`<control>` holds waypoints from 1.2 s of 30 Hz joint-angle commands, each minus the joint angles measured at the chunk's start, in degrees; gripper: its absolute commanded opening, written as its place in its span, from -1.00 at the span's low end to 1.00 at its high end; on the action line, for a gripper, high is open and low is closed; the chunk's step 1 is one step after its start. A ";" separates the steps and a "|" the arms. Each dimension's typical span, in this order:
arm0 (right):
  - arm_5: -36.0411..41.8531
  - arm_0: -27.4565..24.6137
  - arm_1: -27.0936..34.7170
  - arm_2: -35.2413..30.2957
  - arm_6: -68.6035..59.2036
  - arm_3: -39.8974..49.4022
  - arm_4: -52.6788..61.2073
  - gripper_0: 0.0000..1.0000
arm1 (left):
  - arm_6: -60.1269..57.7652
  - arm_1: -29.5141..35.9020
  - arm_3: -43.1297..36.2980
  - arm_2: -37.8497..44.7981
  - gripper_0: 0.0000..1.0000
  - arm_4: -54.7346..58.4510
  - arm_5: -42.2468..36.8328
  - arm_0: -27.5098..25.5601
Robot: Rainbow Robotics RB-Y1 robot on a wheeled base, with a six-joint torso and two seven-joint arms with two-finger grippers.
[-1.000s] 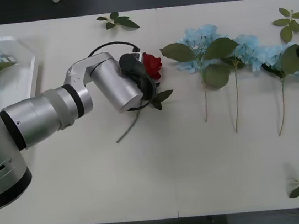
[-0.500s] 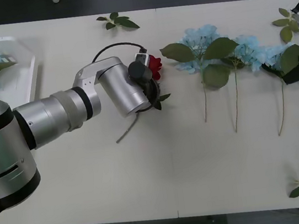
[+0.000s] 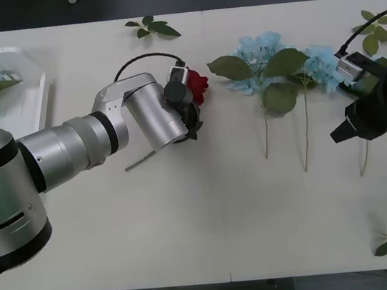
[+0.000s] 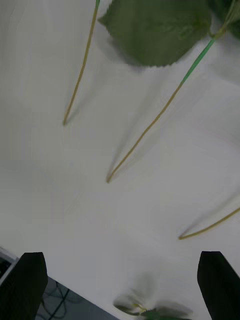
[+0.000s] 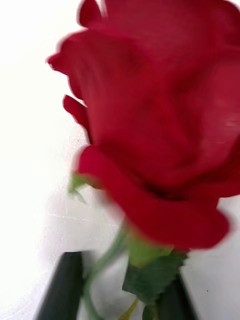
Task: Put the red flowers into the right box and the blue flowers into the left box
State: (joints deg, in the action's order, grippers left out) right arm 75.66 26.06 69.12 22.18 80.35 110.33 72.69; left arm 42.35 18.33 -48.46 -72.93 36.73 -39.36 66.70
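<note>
Red rose (image 3: 198,84) is now pinched at its stem by my left gripper (image 5: 119,287), upper centre of the front frame; its stem end has swung up off the surface (image 3: 190,225). My right gripper (image 4: 120,285), fingers spread, has come in over the blue flowers (image 3: 268,62). I judge the rose ready to carry left.

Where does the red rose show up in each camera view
Front view: red rose at the left tool, left of the blue flowers.
Left wrist view: bloom close up, stem between the fingers.
Right wrist view: not there.
Shared landmark: white table.
</note>
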 commanded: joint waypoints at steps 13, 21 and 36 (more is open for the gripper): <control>-9.48 0.74 10.16 4.27 -0.55 3.40 5.09 0.76 | -2.54 0.13 -0.67 -0.46 -1.00 -0.52 0.07 0.36; -9.91 0.74 12.18 4.36 -0.55 3.92 5.97 0.77 | 3.88 8.30 -11.40 3.49 -1.00 4.84 -0.02 0.45; -9.83 0.83 13.76 1.73 -0.55 3.92 9.49 0.76 | 20.58 30.98 -38.12 16.68 -1.00 25.76 -24.36 0.36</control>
State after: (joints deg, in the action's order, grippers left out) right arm 66.06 26.04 80.12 26.64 80.35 113.40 80.27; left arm 59.43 45.71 -83.08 -59.93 60.10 -60.90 66.65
